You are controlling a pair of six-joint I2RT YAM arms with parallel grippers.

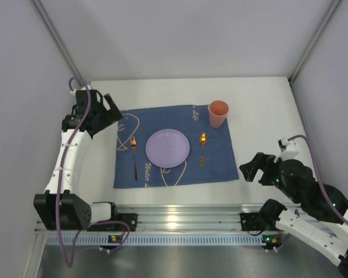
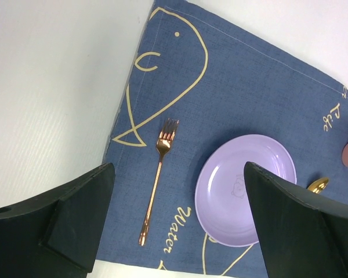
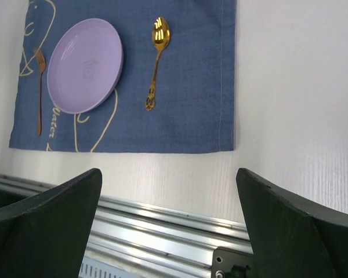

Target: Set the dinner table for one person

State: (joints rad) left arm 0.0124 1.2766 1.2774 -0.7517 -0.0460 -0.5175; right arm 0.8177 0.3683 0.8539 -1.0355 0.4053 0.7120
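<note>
White walls close in the white dinner table (image 1: 267, 110), its ribbed rail along the near edge. The left gripper (image 1: 112, 111) hangs over the table's far-left part, jaws spread wide, nothing held. The right gripper (image 1: 251, 168) gapes the same above the table's right side. Between them lies a blue placemat (image 1: 220, 159) with plate (image 1: 167, 147), fork (image 1: 133, 156), spoon (image 1: 202, 147) and cup (image 1: 218, 113).

Left end effector (image 1: 111, 111) splayed, right end effector (image 1: 251, 171) splayed
</note>
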